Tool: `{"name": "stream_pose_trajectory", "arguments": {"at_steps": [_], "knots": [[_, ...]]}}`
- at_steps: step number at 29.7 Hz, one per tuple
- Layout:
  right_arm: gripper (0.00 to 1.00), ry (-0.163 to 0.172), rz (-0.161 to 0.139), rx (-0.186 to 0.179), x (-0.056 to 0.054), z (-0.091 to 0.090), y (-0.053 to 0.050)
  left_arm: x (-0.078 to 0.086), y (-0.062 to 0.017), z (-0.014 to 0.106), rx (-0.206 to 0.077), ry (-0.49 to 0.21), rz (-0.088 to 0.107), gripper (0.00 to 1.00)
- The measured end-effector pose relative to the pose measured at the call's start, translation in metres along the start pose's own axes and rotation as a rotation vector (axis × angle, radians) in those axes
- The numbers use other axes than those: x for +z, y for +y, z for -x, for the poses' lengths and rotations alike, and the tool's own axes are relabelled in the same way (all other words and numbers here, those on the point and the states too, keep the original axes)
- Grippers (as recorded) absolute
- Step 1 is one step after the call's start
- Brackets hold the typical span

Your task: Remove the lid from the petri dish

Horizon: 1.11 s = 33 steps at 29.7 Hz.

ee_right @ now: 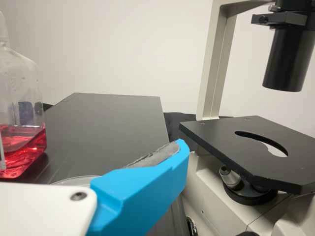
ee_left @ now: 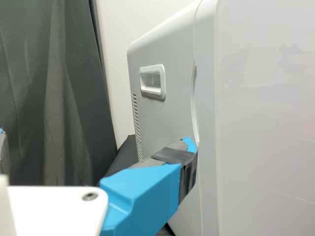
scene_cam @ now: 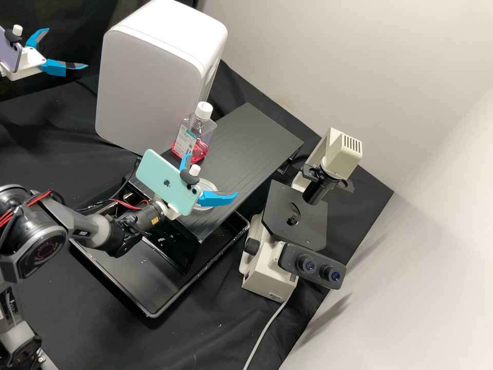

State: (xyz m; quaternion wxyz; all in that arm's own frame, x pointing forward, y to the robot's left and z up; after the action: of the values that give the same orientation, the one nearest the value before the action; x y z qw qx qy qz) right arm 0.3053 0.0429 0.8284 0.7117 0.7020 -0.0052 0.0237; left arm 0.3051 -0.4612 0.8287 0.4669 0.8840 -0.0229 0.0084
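A clear petri dish (scene_cam: 209, 184) lies on the near end of the black raised platform (scene_cam: 251, 144); whether its lid sits on it cannot be made out. My right gripper (scene_cam: 208, 180) hovers open just over the dish, one blue finger on each side of it, holding nothing. In the right wrist view, the dish's rim (ee_right: 74, 180) shows just beyond one blue finger (ee_right: 147, 182). My left gripper (scene_cam: 59, 50) is open and raised at the far left, beside the white box (scene_cam: 159, 72); one of its fingers (ee_left: 147, 194) is close to the box's side (ee_left: 256, 123).
A flask of red liquid (scene_cam: 192, 134) stands on the platform just behind the dish. A microscope (scene_cam: 303, 221) stands to the right, its stage (ee_right: 246, 147) near the platform's edge. A black tray (scene_cam: 154, 288) lies under the platform's front.
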Motion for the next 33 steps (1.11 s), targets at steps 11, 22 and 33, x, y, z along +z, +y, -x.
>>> {"name": "stream_pose_trajectory", "arguments": {"at_steps": [11,22,33], "knots": [[1.0,0.0,0.0,0.0,0.0,0.0,0.0,0.0,0.0,0.0,0.0,0.0,0.0,1.0],[1.0,0.0,0.0,0.0,0.0,0.0,0.0,0.037,-0.0039,0.004,-0.007,-0.075,0.03,1.0],[1.0,0.0,0.0,0.0,0.0,0.0,0.0,0.07,-0.0354,0.034,-0.077,-0.291,0.03,1.0]]}}
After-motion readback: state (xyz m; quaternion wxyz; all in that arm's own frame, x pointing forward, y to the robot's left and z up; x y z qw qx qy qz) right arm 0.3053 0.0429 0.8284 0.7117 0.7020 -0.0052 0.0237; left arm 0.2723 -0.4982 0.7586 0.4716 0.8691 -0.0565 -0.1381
